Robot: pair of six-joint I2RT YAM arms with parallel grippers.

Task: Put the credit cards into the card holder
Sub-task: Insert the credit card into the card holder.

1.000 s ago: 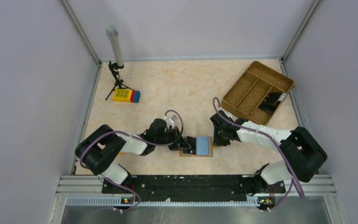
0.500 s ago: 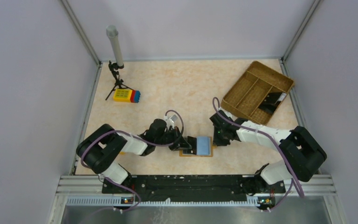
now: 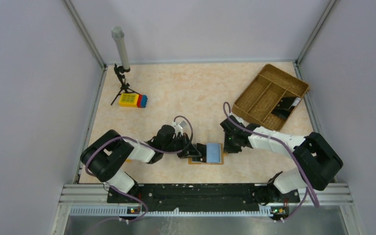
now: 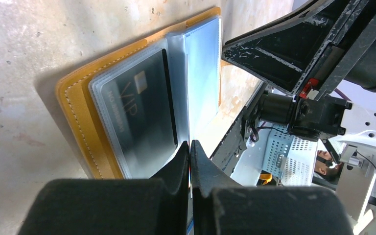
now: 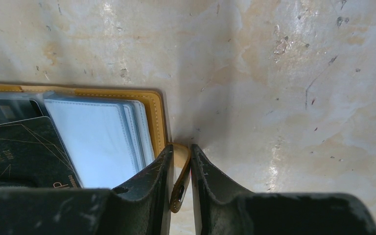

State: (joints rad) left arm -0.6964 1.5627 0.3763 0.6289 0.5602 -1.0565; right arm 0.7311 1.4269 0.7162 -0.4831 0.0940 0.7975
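The orange-tan card holder [image 3: 198, 161] lies open near the table's front, its clear sleeves up. One sleeve holds a black credit card [image 4: 142, 112], another a light blue one [image 3: 214, 152]. My left gripper [image 3: 192, 150] is at the holder's left side, its jaws shut on the edge of a black card that stands tilted over the holder. From the right, my right gripper [image 3: 226, 148] is partly open around the holder's snap strap [image 5: 180, 166], next to the leather edge [image 5: 154, 117]. More dark cards [image 3: 284, 105] lie in the woven tray.
A brown woven compartment tray [image 3: 250, 88] sits tilted at the back right. At the back left are a yellow-red-blue toy block [image 3: 132, 100] and a small tripod with a grey post [image 3: 121, 51]. Walls close in three sides of the table.
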